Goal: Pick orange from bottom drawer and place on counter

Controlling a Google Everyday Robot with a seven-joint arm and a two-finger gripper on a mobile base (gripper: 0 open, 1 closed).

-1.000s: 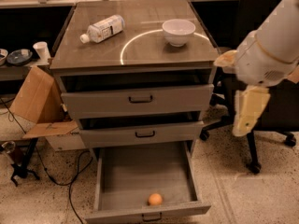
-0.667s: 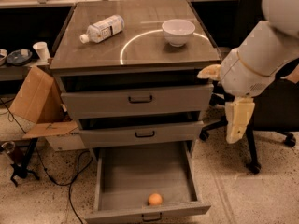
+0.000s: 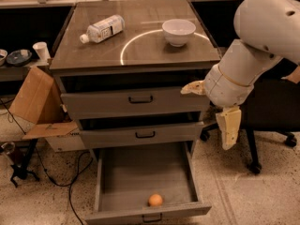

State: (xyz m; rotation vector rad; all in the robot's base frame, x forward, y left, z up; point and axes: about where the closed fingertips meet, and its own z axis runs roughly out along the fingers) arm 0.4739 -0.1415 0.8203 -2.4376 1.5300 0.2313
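The orange [image 3: 155,199] lies on the grey floor of the pulled-out bottom drawer [image 3: 117,182], near its front panel, right of middle. The counter [image 3: 140,46] with its white arc tops the three-drawer cabinet. My gripper [image 3: 206,118] hangs at the cabinet's right side, level with the top and middle drawers, well above and to the right of the orange. Its two cream fingers [image 3: 229,125] are spread apart and hold nothing.
A white bowl [image 3: 178,31] and a lying plastic bottle [image 3: 102,29] sit on the counter. The two upper drawers are slightly ajar. A cardboard box [image 3: 33,97] stands left of the cabinet, with cables on the floor. An office chair [image 3: 267,116] is behind my arm.
My arm has swung left, closer to the cabinet's right side, and the gripper now sits beside the upper drawers. The orange and drawer have not moved.
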